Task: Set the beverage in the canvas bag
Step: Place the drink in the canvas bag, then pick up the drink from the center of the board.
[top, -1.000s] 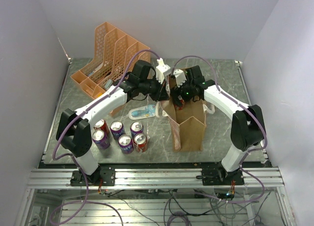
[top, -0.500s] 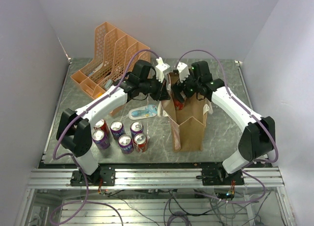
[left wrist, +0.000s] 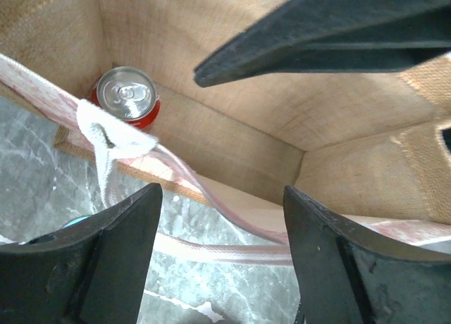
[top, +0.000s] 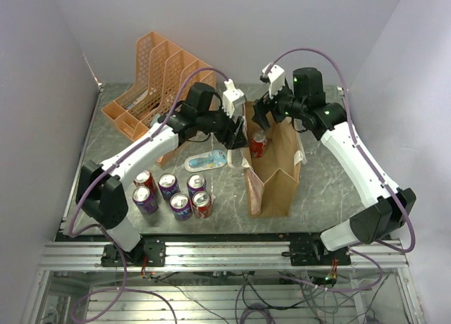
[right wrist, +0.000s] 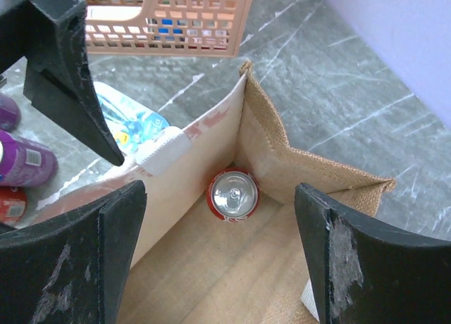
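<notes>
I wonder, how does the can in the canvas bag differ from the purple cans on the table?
The can in the canvas bag is red, unlike the purple cans. It stands alone in a corner there; the purple cans stand grouped with red cans on the table. All are upright, silver tops up.

Canvas bag (top: pixel 273 184) mouth open; red can (right wrist: pixel 232 194) occupies one corner; white strap (left wrist: pixel 106 144) droops over rim.

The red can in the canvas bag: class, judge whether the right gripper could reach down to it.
Probably yes: the right gripper hangs open above the open canvas bag, nothing covering the upright red can.
</notes>
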Available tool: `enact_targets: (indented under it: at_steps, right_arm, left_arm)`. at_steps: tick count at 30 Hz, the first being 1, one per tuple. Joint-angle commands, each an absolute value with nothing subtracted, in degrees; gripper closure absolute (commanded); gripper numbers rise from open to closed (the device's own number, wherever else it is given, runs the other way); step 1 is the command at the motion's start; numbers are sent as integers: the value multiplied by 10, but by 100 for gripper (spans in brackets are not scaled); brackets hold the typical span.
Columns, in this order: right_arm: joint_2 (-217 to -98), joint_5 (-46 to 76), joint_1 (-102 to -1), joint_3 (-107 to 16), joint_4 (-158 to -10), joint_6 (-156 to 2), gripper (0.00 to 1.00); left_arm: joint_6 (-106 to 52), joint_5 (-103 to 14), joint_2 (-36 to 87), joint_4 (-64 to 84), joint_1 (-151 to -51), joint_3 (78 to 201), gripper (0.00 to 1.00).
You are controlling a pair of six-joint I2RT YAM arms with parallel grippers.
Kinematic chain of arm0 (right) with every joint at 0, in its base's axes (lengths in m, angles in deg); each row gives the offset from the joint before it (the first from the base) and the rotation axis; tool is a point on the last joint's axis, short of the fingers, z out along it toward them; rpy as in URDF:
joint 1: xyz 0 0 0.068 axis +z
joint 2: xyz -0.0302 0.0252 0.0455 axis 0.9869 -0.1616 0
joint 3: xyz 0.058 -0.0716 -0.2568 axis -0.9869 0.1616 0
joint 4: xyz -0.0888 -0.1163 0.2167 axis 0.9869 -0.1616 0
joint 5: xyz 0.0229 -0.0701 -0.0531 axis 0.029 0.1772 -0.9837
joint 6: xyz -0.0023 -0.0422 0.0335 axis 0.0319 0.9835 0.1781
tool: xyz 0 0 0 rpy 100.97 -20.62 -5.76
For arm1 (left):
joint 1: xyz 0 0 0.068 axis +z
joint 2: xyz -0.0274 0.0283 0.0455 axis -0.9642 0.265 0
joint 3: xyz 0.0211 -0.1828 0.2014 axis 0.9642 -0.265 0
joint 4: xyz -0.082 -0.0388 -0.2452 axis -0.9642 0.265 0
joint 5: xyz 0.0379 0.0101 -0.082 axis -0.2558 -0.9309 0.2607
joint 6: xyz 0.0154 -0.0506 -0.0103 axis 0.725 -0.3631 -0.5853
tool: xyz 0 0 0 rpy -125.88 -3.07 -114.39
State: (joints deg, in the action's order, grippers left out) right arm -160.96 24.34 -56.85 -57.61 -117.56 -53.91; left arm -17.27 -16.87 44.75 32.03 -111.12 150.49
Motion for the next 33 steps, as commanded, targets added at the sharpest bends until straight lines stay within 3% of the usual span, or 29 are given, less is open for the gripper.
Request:
enact_targets:
  at_steps: [1,6,18,33]
  right_arm:
    - [-1596,264,-563,-609,-1209,-559,14]
    - [-1592,266,-530,-636,-1216,-548,13]
    - [-1673,323,-410,-710,-1244,-525,11]
    - [-1827,379,-307,-718,-1274,-450,11]
  left_arm:
    - [-117,-131,386,342,-1106,1524,16]
    - [-115,-120,333,345,-1051,1495,8]
    - [-95,-204,211,400,-838,1420,6]
    - [-143,-317,136,422,-706,1337,6]
